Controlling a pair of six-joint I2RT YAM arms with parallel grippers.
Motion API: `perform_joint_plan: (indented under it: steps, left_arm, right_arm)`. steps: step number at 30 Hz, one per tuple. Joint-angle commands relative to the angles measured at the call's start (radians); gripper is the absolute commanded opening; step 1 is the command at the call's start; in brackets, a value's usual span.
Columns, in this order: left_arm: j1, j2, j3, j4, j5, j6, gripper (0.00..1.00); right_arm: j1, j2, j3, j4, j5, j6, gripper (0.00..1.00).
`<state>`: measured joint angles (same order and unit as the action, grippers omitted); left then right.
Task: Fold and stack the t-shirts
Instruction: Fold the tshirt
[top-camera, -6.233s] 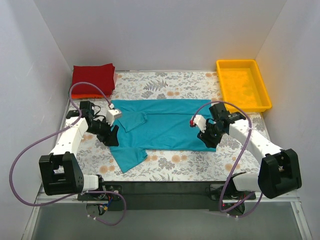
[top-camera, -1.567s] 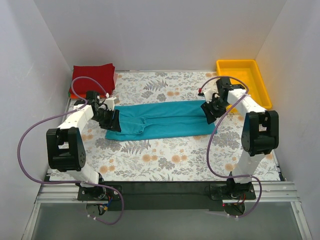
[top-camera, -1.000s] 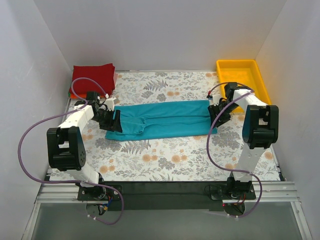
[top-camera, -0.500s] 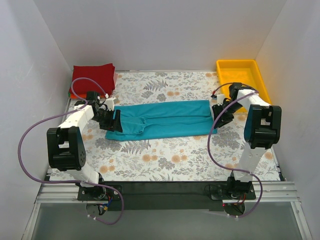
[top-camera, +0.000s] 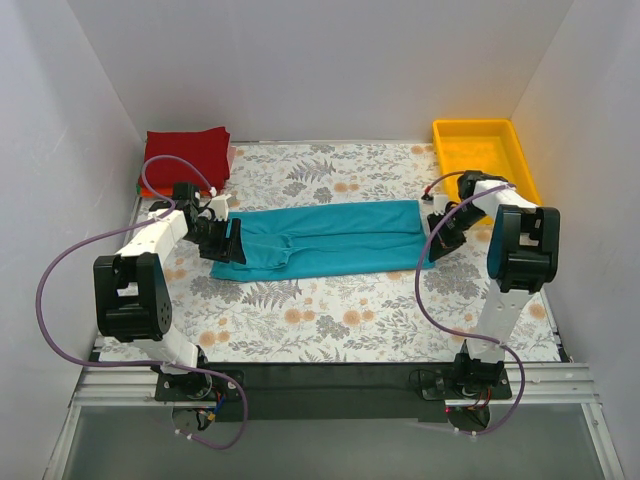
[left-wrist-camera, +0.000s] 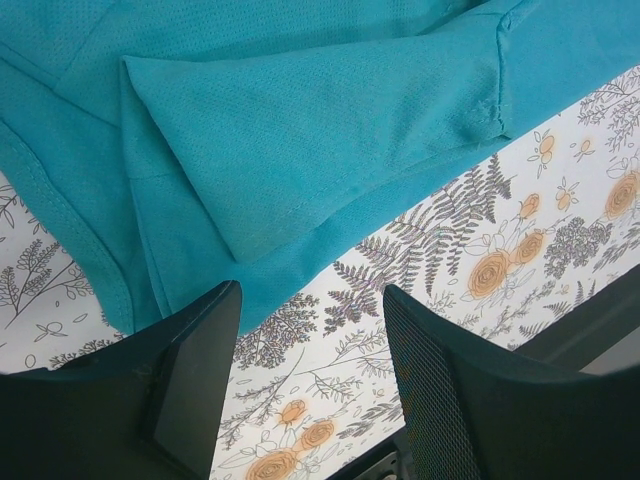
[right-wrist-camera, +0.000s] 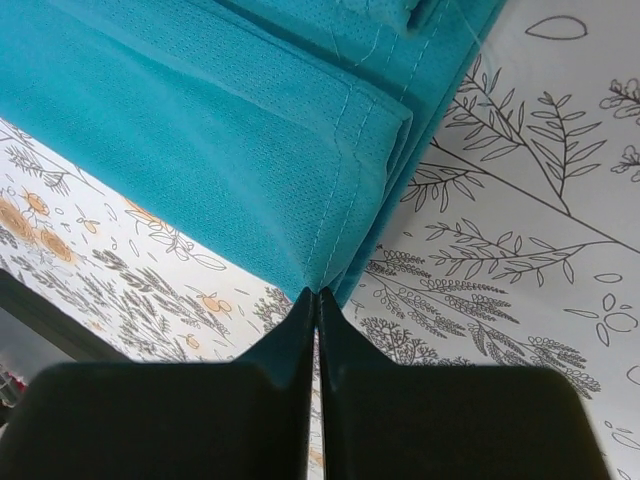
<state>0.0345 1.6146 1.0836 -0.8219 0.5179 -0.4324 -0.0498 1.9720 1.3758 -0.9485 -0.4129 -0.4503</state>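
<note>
The teal-blue t-shirt (top-camera: 330, 240) lies folded lengthwise into a long band across the middle of the floral table covering. My left gripper (top-camera: 228, 248) is at its left end. In the left wrist view the gripper (left-wrist-camera: 310, 375) is open and empty, over the covering just off the shirt's edge (left-wrist-camera: 300, 130). My right gripper (top-camera: 436, 240) is at the shirt's right end. In the right wrist view it (right-wrist-camera: 318, 300) is shut on the shirt's near corner (right-wrist-camera: 200, 130). A dark red folded shirt (top-camera: 187, 155) tops a stack at the back left.
A yellow plastic tray (top-camera: 520, 165) stands at the back right, close behind my right arm. White walls close in the left, back and right sides. The floral covering (top-camera: 330, 320) lies bare between the shirt and the arm bases.
The shirt has gone from spread wide to a narrow band. In the last second my right gripper moved slightly toward the front and shut on the shirt's near corner. Before that, the left gripper moved back and down a little.
</note>
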Motion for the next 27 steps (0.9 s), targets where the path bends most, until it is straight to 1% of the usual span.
perform_joint_plan:
  steps: [1,6,8,9,10,11,13,15,18,21,24,25,27]
  left_arm:
    - [0.001,-0.028,0.029,0.004,0.030,-0.011,0.57]
    - [0.002,-0.045,0.019,0.000,0.045,-0.026,0.58]
    - [0.002,-0.041,0.015,0.000,0.045,-0.037,0.56]
    - [0.002,-0.035,0.012,-0.002,0.051,-0.042,0.55]
    - [0.001,-0.032,0.009,0.000,0.051,-0.045,0.55]
    - [0.002,-0.025,-0.002,0.003,0.051,-0.055,0.53]
    - [0.002,-0.019,-0.011,0.012,0.050,-0.066,0.52]
    - [0.002,-0.013,-0.017,0.030,0.045,-0.086,0.52]
    - [0.001,0.016,-0.011,0.041,0.053,-0.107,0.51]
    - [0.001,0.048,-0.011,0.050,0.034,-0.126,0.51]
    - [0.002,0.070,-0.011,0.066,0.001,-0.140,0.51]
    - [0.001,0.077,-0.008,0.067,-0.005,-0.146,0.51]
    - [0.001,0.091,-0.004,0.070,-0.018,-0.155,0.52]
  right_arm:
    - [-0.012,-0.039,-0.021,-0.049,-0.011,-0.021,0.01]
    - [-0.013,-0.061,-0.078,-0.032,0.020,-0.054,0.01]
    - [-0.012,-0.045,-0.077,-0.026,0.016,-0.053,0.20]
    - [-0.012,-0.041,-0.072,-0.023,0.011,-0.051,0.28]
    - [-0.012,-0.041,-0.069,-0.022,0.002,-0.048,0.47]
    - [-0.012,-0.045,-0.057,-0.024,-0.003,-0.042,0.53]
    - [-0.012,-0.056,-0.044,-0.026,-0.007,-0.041,0.54]
    - [-0.012,-0.085,-0.020,-0.027,-0.012,-0.039,0.54]
    - [-0.010,-0.140,0.002,-0.024,-0.081,-0.045,0.54]
    - [0.016,-0.186,0.022,-0.012,-0.165,-0.044,0.52]
    - [0.048,-0.206,0.034,0.000,-0.205,-0.030,0.52]
    - [0.089,-0.206,0.040,0.004,-0.225,-0.027,0.51]
    - [0.116,-0.202,0.043,0.008,-0.230,-0.021,0.49]
